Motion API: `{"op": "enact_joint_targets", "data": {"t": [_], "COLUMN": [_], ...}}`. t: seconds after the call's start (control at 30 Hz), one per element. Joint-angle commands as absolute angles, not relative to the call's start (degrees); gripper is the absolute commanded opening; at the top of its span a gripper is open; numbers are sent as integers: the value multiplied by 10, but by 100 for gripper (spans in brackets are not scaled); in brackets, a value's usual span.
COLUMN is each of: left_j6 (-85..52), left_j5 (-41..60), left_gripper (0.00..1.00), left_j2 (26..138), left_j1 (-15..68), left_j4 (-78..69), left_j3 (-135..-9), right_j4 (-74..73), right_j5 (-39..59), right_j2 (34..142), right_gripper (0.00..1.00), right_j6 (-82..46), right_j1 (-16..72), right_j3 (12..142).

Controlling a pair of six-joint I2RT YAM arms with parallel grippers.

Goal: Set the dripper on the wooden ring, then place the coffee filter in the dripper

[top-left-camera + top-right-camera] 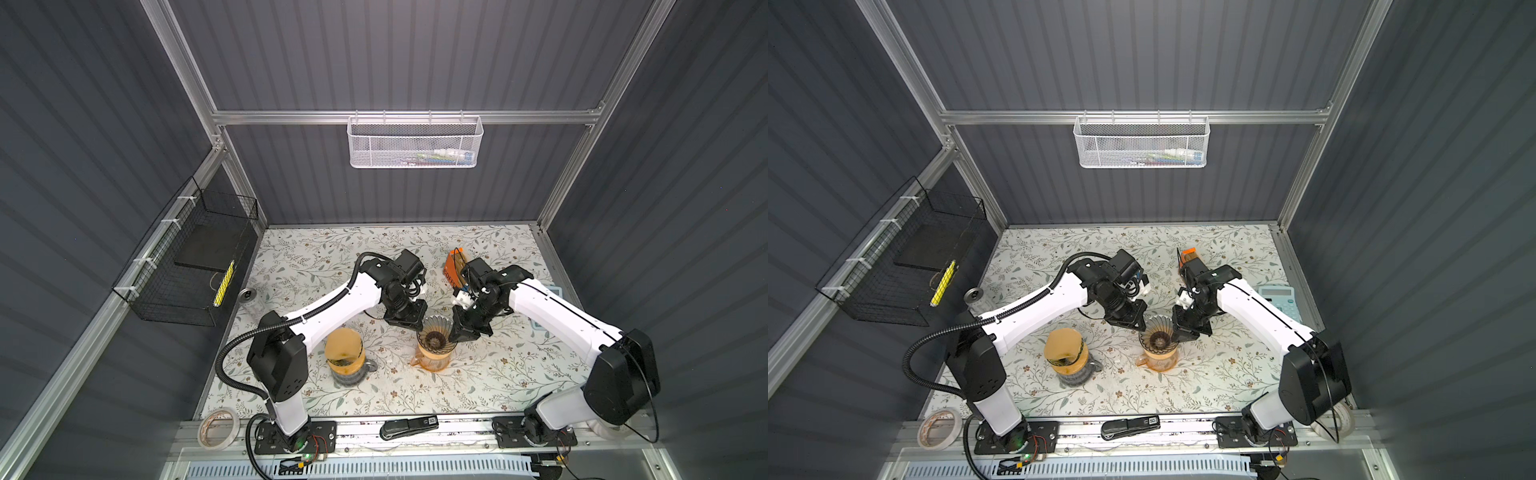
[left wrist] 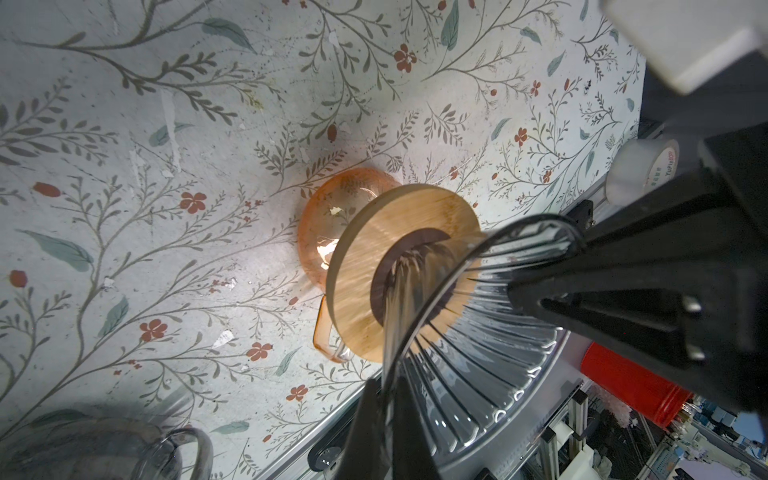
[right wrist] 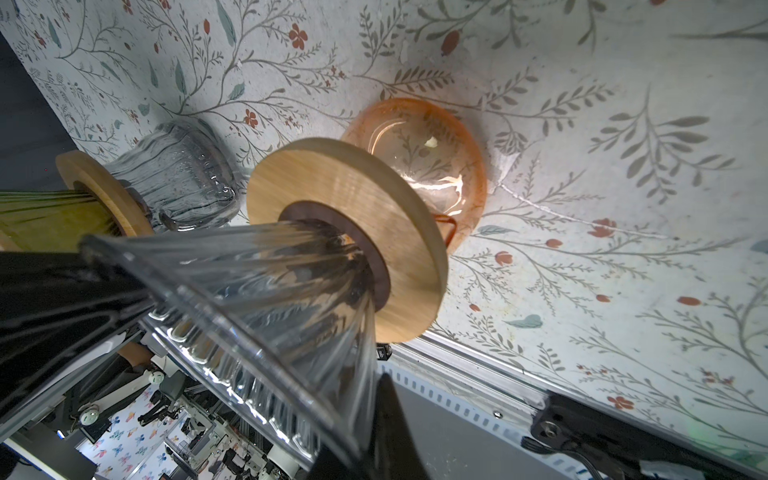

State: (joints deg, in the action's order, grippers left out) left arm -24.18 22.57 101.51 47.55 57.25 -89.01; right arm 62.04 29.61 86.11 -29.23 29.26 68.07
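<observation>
A clear ribbed glass dripper with a wooden collar sits empty on an orange glass carafe mid-table. My left gripper is shut on its left rim. At the opposite rim, my right gripper is shut on the glass wall of the dripper. The brown paper coffee filter stands apart to the left, seated in another dripper on a grey glass carafe, touched by neither gripper.
An orange coffee bag stands behind the right wrist. A calculator lies at the right edge, a stapler and a tape roll on the front rail, a lidded jar at the left edge. Wire baskets hang on the walls.
</observation>
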Motion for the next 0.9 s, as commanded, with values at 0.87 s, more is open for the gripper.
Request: {"op": "enact_joint_targets", "data": {"t": [0.87], "left_j6": [-236], "left_j5": [154], "left_gripper": [0], "left_j2": [1050], "left_j1": [505], "left_j4": [609], "left_j3": [-854], "right_j4": [484], "right_j5": [238], "right_j2": [923], "right_gripper": [0], "right_j6": [-315], "right_j1": [329], "right_j3": [667]}}
